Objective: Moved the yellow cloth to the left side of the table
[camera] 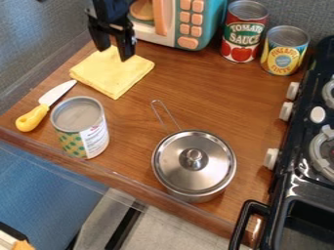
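Note:
My gripper (114, 53) hangs at the upper left with its two fingers spread apart. It is over the back corner of the yellow cloth (112, 74), and part of the cloth shows between the fingertips. Whether the tips touch the fabric, I cannot tell. The cloth is folded into a rough square and lies flat on the left back part of the brown wooden table (134, 129).
A knife (46, 105) and an open can (79, 127) stand near the left front. A lidded metal pot (194, 163) is at the front middle. Behind are a toy microwave (189, 24), a tomato can (242, 34) and a pineapple can (284, 51); a stove (303, 171) lies right.

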Available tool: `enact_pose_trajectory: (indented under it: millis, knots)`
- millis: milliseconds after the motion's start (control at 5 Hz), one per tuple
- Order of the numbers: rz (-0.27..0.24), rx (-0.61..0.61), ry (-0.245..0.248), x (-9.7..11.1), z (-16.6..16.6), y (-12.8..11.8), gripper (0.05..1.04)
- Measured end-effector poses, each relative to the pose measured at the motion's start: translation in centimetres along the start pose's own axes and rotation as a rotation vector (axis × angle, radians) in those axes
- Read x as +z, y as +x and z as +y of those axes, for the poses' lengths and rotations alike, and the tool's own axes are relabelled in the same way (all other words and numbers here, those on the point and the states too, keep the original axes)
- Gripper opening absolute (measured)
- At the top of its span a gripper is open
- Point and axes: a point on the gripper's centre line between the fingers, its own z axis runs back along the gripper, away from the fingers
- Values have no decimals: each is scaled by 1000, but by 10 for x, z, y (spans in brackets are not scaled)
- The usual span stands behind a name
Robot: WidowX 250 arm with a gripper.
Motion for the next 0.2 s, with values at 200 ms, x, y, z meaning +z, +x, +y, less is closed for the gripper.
enact_pose_trajectory:
  millis: [200]
  knots:
    - [23,27,39,7,2,-7,1000]
